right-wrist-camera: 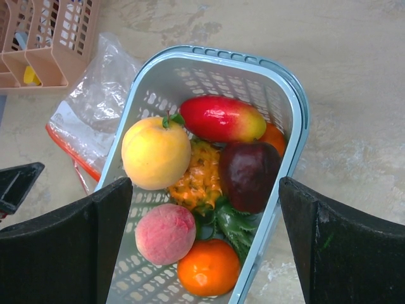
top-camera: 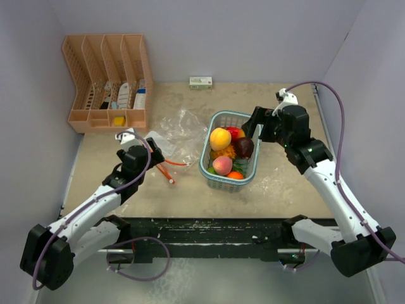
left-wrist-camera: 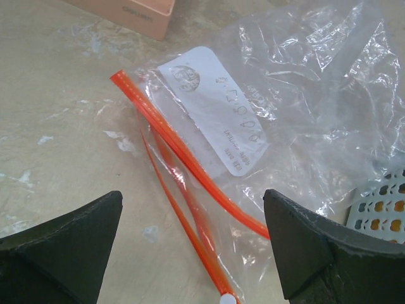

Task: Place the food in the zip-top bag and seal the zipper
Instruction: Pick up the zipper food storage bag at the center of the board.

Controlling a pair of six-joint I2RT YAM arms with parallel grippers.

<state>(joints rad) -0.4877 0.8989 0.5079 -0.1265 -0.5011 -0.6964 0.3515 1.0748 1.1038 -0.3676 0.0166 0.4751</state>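
Zip-top bag (top-camera: pixel 178 134) lying flat and crinkled on the table (top-camera: pixel 285 183), between the left arm and the teal basket (top-camera: pixel 204 166). Its long axis runs diagonally: the mouth points toward the near-left, the closed end toward the far-right, beside the basket's left wall. A white printed label (left-wrist-camera: pixel 215 107) faces up just behind the mouth.

From left to right: a peach-coloured slotted rack (top-camera: pixel 107 76) stands at the far-left corner. The left fingers (left-wrist-camera: pixel 69 247) are spread wide above the mouth of the bag, gripping nothing. The zipper (left-wrist-camera: pixel 183 155) shows as two red-orange strips that lie apart along part of their length, so the mouth is unsealed; the strips run obliquely between the two fingers in the left wrist view.

The food is all in the basket: yellow peach (right-wrist-camera: pixel 155 152), red mango (right-wrist-camera: pixel 221 118), pineapple (right-wrist-camera: pixel 199 180), dark purple piece (right-wrist-camera: pixel 249 175), pink peach (right-wrist-camera: pixel 166 233) and orange (right-wrist-camera: pixel 209 266). The right fingers (right-wrist-camera: pixel 82 240) are likewise spread and hold nothing, poised over the basket's far-right end. A small box (top-camera: pixel 200 82) sits at the back wall.
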